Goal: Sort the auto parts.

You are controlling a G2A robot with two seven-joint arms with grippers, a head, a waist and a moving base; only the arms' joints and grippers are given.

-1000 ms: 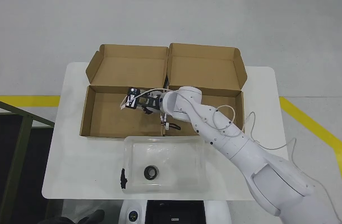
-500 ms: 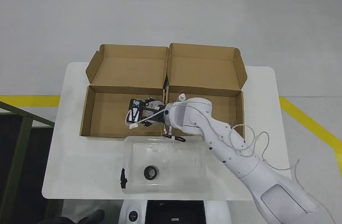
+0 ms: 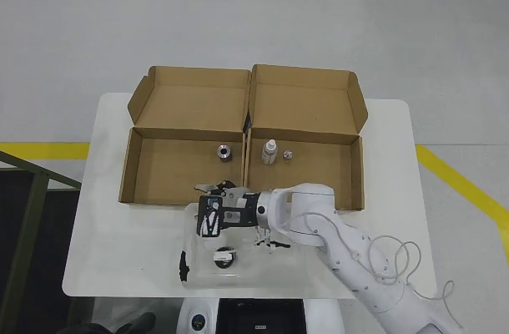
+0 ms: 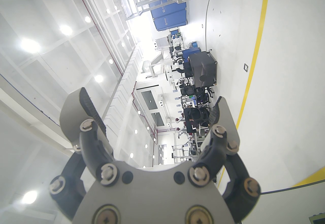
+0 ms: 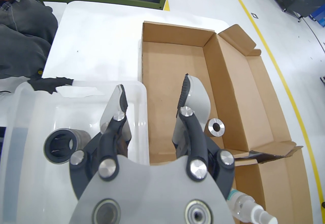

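Two sets of fingers are mine. The left gripper is turned up toward the hall, spread wide and empty. I judge it is parked out of the way, since the sorting is on the other side.

On the table, the left box holds a metal ring near its far wall. My right gripper is held nearly level with fingers half open and holding nothing. One finger is over the clear bin and the other over the left box, straddling the walls between them. Down in the bin lies the black sleeve, the one part not yet sorted. I judge my half-open spread suits going down around it.

The right box holds a small bottle and a little metal piece side by side.
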